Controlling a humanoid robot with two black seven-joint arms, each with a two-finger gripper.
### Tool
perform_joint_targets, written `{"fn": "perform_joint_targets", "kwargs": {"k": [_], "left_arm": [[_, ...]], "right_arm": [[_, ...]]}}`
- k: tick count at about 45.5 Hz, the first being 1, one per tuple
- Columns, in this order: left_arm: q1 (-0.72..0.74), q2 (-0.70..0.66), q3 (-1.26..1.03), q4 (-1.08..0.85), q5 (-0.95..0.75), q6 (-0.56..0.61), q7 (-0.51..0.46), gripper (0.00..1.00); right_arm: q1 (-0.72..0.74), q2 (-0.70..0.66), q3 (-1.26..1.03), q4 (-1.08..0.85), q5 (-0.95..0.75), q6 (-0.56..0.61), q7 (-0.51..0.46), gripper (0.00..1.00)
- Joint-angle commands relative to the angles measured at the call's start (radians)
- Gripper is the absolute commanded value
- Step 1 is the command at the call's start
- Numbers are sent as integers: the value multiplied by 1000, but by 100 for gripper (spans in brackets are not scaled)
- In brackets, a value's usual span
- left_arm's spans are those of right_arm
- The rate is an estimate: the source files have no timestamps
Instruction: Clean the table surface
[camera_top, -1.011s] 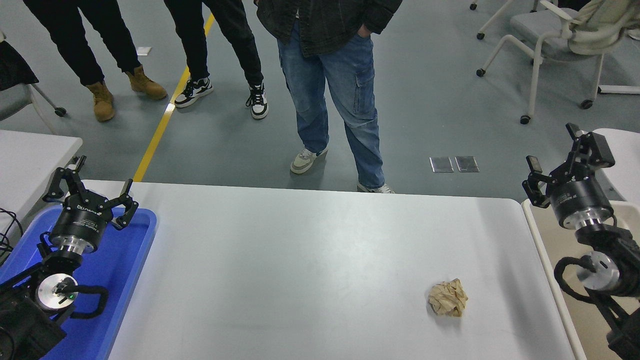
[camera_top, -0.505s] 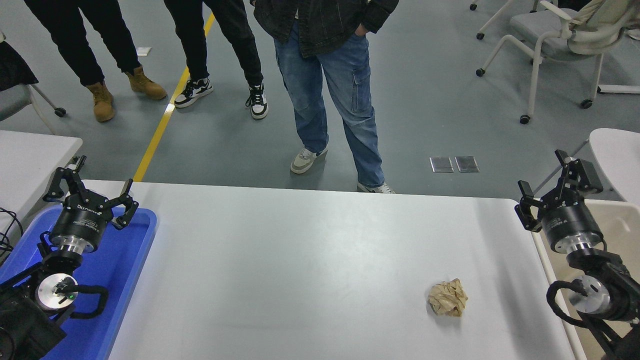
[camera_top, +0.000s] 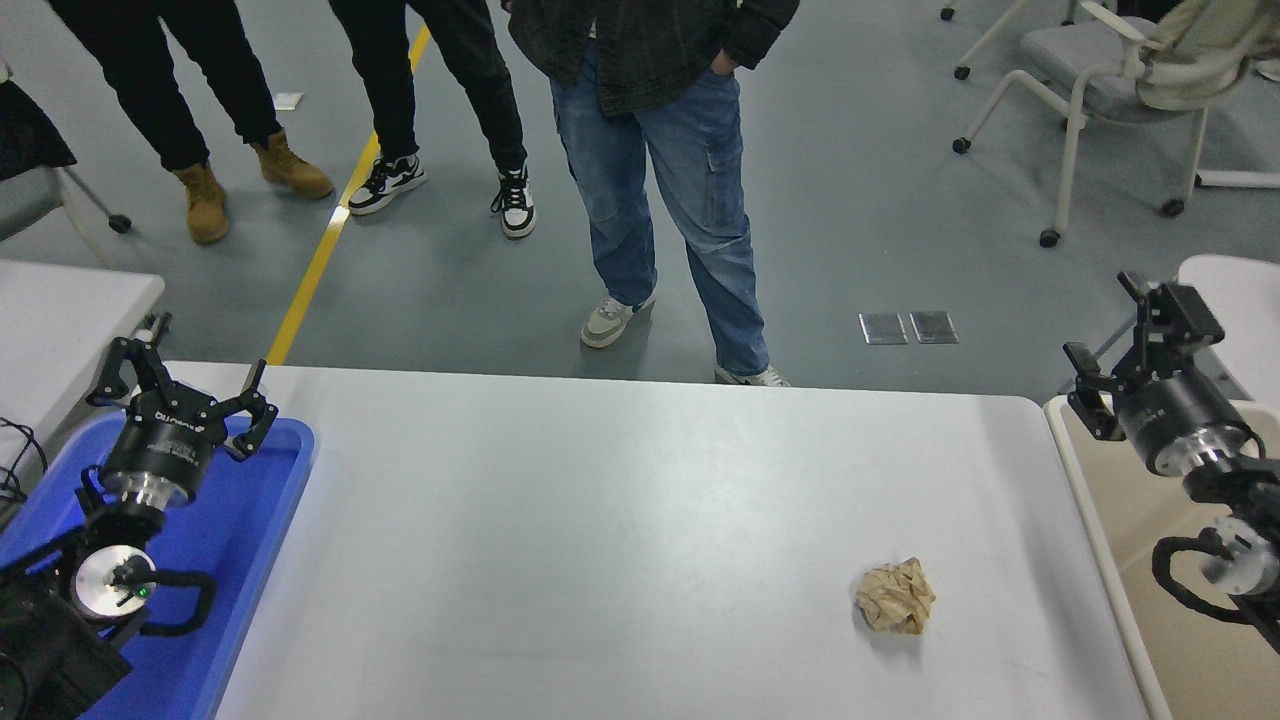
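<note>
Item: your right gripper (camera_top: 1128, 345), fingers spread and empty, has drifted right, off the table surface (camera_top: 620, 520), so the crumpled paper ball (camera_top: 896, 596) lies uncollected; left gripper (camera_top: 180, 385) parked, fingers spread

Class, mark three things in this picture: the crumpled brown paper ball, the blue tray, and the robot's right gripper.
crumpled brown paper ball (camera_top: 896, 596), head view, middle of the wad.
blue tray (camera_top: 290, 470), head view, its right rim.
right gripper (camera_top: 1117, 338), head view, midway between the open fingertips.
</note>
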Motion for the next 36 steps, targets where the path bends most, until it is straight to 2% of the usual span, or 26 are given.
{"fn": "perform_joint_targets", "kwargs": {"k": [1,11,17,21,28,36], "left_arm": [[0,0,0,0,0,0,0,100],[0,0,0,0,0,0,0,100],[0,0,0,0,0,0,0,100],[0,0,0,0,0,0,0,100],[0,0,0,0,0,0,0,100],[0,0,0,0,0,0,0,100]], "right_arm": [[139,-78,-171,-18,-34,10,-10,98],[493,-106,-628,-27,-310,61,-13,98],[723,-75,-947,-86,-356,162,-13,98],[850,-3,-1145,-123,-359,248,-13,98],[967,52,-1311,-123,-364,342,-50,98],[1022,130,-1394,-116,-443,418,-85,98]]}}
